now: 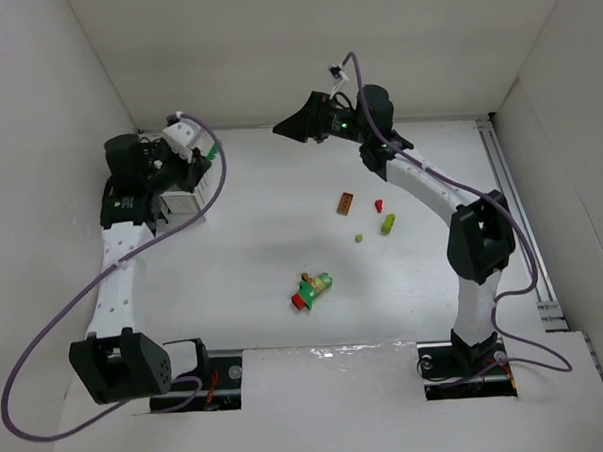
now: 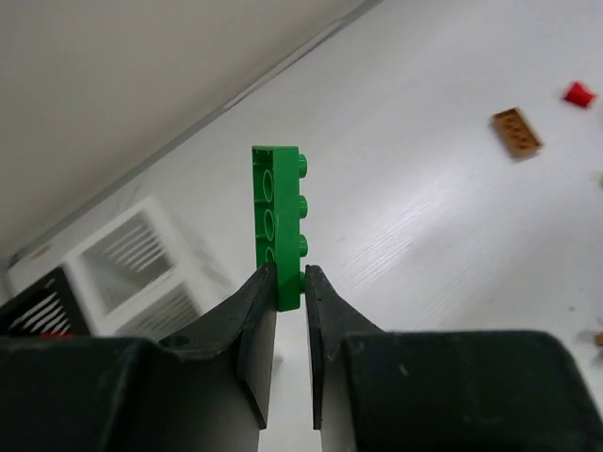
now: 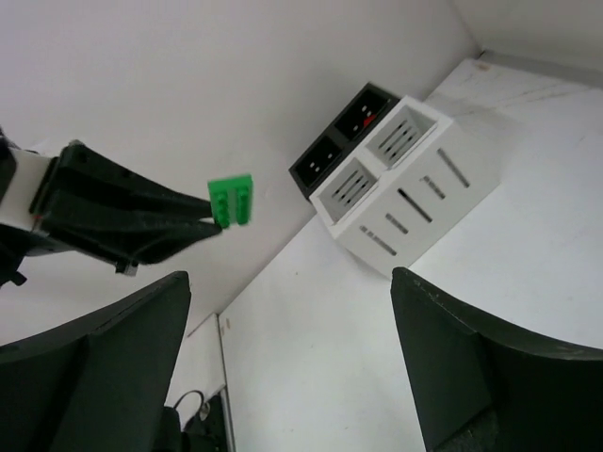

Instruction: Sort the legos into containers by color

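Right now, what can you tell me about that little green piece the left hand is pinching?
The green lego brick is a slim, glossy plastic piece with a row of round studs down one side and round hollows on the face beside it. It sticks straight out from the left hand, whose two black fingers pinch its lower end. It hangs above the table, touching nothing else, close to the white bin.

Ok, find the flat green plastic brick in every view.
Top external: flat green plastic brick, a small speck at upper left.
Left wrist: brick at centre, upright, pinched by the left gripper.
Right wrist: brick left of centre.
Shared landmark: white slatted bin, visible in all three.
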Tool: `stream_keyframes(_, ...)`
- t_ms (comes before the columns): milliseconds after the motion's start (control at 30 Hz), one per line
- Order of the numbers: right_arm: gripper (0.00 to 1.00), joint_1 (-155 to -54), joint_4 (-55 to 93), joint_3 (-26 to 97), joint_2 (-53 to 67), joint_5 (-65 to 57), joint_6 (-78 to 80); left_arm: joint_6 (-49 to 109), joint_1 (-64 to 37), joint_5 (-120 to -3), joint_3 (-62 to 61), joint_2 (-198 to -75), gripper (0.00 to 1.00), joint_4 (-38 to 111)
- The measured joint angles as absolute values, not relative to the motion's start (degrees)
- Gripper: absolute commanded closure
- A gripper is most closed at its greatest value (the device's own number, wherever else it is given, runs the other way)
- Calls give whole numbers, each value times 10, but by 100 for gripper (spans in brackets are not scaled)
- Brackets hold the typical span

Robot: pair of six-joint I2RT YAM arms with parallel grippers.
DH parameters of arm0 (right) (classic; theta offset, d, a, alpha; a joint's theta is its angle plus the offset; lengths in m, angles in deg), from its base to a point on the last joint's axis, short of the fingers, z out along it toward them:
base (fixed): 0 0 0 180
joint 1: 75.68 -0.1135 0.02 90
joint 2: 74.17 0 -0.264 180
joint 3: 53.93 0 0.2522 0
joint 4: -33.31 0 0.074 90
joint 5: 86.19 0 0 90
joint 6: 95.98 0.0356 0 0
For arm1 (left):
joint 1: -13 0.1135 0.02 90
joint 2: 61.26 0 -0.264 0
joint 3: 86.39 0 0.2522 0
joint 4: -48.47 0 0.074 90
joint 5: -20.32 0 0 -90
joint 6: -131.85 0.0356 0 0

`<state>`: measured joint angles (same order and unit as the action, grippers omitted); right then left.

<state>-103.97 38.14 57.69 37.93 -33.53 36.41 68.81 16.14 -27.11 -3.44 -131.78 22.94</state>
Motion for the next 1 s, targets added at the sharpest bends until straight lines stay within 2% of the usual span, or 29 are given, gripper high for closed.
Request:
stream_keyframes(333,8,-974,393,535,332,-338,362,696,319,-427,-32,-1283,100,128)
stream_keyframes(467,8,-974,393,531,332,-342,362,694,370,-458,30,-1371,100,67)
stream_keyframes(667,8,-974,393,531,332,-346,362,700,391,-475,151,-1514,100,4)
stream_keyframes(867,8,-974,393,524,332,-346,362,708,397,-481,247,-1598,100,-53)
stream_keyframes(1000,8,-974,393,519,332,-346,361,710,397,-484,284,-1629,92,-71)
